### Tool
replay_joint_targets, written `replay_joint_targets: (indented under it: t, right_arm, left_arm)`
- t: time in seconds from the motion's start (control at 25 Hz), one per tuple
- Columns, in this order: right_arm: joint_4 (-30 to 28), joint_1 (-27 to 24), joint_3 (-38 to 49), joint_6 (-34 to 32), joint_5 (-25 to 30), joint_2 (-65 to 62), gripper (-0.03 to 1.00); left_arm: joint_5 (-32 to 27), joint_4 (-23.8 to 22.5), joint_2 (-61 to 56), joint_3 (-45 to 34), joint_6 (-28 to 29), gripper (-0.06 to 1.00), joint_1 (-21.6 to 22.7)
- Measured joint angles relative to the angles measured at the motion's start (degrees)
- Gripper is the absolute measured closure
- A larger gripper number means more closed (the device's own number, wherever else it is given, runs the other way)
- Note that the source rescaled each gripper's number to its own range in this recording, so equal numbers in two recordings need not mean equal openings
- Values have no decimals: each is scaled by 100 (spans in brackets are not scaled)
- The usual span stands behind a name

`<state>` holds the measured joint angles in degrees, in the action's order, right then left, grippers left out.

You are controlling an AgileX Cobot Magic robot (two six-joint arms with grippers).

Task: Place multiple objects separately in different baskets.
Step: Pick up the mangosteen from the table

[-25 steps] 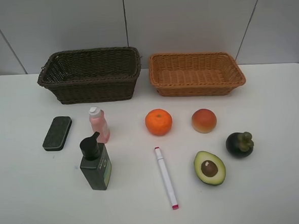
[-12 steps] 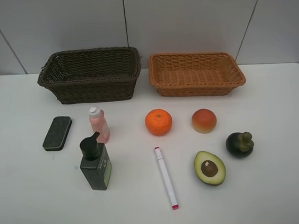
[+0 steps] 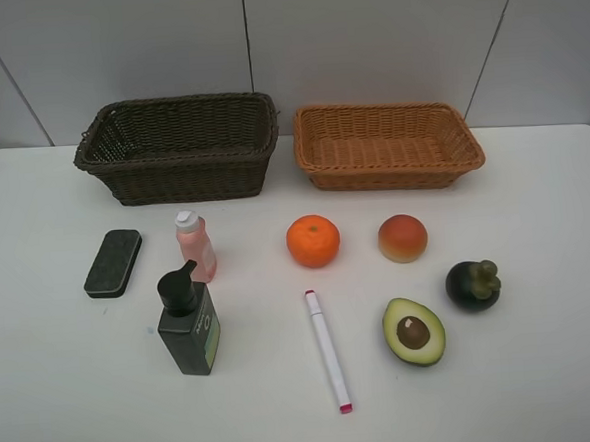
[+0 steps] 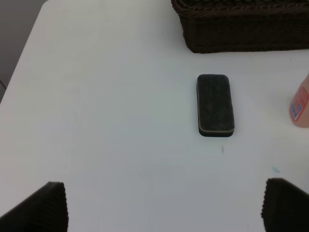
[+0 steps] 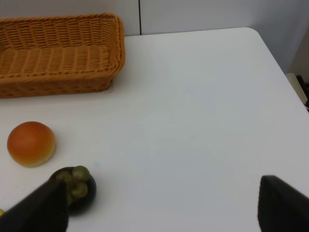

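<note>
Nothing has moved in the last second: eraser [image 3: 112, 262], mangosteen [image 3: 472, 283] and the other objects sit mid-frame below the empty dark basket [image 3: 182, 178] and tan basket [image 3: 388, 178], left gripper [image 4: 159, 208] and right gripper [image 5: 159, 208] gaping, holding nothing, so sorting hasn't begun.

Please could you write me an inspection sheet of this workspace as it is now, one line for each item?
Surface: white table, all eight items resting on it.
Job's things: dark brown basket and orange-tan basket side by side at the back, nothing seen inside. Black eraser, pink bottle and pump bottle on the left, both bottles upright. Marker lying in the middle. Orange, peach, mangosteen and avocado half towards the right.
Clutter: nothing seen.
Grippers: left gripper open, empty, facing the eraser. Right gripper open, empty, beside the mangosteen.
Cables: nothing seen.
Surroundings: pale panelled wall behind.
</note>
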<state>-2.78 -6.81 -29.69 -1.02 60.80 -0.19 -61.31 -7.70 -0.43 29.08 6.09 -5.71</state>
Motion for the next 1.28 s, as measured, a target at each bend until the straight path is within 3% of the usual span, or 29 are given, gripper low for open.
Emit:
replay_joint_targets:
  t: [0.92, 1.28]
  right_arm:
    - [-10, 0, -70, -5, 6, 48, -2]
    - [-34, 0, -1107, -5, 5, 2561, -2]
  left_arm:
    - [0, 0, 0, 0, 0, -5, 0]
    - [0, 0, 0, 0, 0, -5, 0]
